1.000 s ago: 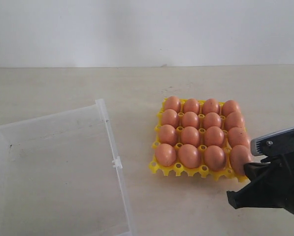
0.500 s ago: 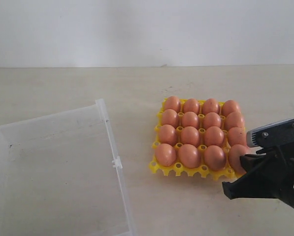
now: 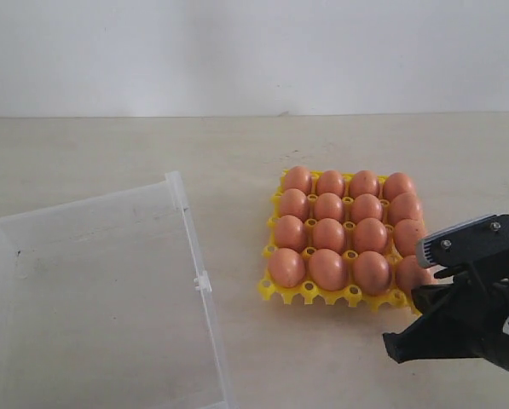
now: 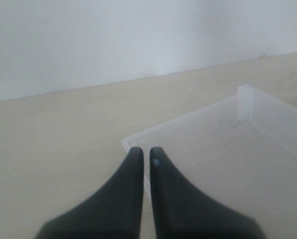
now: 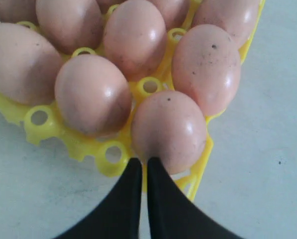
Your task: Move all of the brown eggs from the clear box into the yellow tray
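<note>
Eggs: sixteen brown eggs [image 3: 329, 234], smooth and pinkish, a few with fine dark specks, all seated four by four in the yellow tray [image 3: 309, 294].
Tray: bright yellow plastic, an open lattice with round holes and a scalloped edge; it lies on the table [image 3: 109, 153] to the right of the clear box [image 3: 190, 247], apart from it.
Box: a large shallow tub of cloudy see-through plastic with low walls and a small clip tab [image 3: 202, 282] on the rim facing the tray.
Table: pale, matt, faintly streaked, with a plain white wall [image 3: 237, 51] behind.
Right pincer [image 3: 393, 343]: black tapered fingers pressed together, holding nothing. It hangs in front of the tray's near right corner. From its own camera the tips [image 5: 141, 164] point at the corner egg [image 5: 170, 129]; whether they touch it I cannot tell.
Left pincer [image 4: 143, 152]: black fingers closed to a thin slit, holding nothing, poised near a corner of the box [image 4: 247, 99].
Hidden or cut off: the right pincer's grey-topped body covers a small part of the near right egg and that corner of the tray. The box runs off the lower and left edges of the wide view. The left pincer shows only in its own camera.
</note>
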Available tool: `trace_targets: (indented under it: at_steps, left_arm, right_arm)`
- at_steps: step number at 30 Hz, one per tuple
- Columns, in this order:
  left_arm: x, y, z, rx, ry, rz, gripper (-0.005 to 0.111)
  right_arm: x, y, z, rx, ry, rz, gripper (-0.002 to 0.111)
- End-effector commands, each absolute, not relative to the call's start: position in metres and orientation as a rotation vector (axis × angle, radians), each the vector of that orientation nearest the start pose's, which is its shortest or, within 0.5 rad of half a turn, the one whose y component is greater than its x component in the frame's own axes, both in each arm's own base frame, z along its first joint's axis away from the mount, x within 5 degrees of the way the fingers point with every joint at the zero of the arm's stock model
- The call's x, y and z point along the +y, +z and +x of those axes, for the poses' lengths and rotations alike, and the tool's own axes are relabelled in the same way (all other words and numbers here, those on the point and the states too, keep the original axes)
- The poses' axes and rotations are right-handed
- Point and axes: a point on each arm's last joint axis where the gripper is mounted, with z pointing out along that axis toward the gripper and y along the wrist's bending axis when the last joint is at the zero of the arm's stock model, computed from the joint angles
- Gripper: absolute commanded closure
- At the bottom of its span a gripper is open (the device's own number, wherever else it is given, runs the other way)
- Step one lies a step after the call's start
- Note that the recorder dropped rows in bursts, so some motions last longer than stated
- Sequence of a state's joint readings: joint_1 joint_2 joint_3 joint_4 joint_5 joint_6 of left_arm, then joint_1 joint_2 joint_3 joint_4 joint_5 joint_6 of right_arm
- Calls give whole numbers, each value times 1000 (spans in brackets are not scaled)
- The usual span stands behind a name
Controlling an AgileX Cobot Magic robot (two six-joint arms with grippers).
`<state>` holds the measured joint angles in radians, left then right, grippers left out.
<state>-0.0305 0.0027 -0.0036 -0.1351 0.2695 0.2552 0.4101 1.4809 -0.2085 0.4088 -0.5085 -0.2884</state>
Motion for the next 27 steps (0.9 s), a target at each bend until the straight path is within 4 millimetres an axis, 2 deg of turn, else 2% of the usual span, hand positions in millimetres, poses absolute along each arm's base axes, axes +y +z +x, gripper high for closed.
trace_targets:
  at_steps: [1, 4, 7, 10, 14, 19, 23, 27]
  left_arm:
    - [-5, 190, 55, 1735, 29, 158, 103]
    - [-5, 190, 55, 1735, 29, 158, 103]
    - [-5, 190, 55, 1735, 29, 158, 103]
    - [-5, 190, 55, 1735, 29, 158, 103]
    - [-5, 190, 55, 1735, 29, 158, 103]
    - [-5, 190, 55, 1735, 29, 158, 103]
    - [-5, 190, 55, 1735, 29, 158, 103]
    - [-5, 190, 55, 1735, 29, 158, 103]
  right_arm:
    - [62, 127, 187, 2244, 36, -271, 108]
    - [61, 134, 186, 2220, 83, -186, 108]
    - [60, 151, 186, 2135, 153, -68, 108]
    - [57, 178, 186, 1946, 194, -4, 108]
    - [48, 222, 182, 1605, 204, 60, 108]
    - [32, 272, 159, 1202, 171, 117, 108]
    - [19, 291, 140, 1108, 27, 108, 108]
    - [9, 308, 120, 1010, 62, 157, 108]
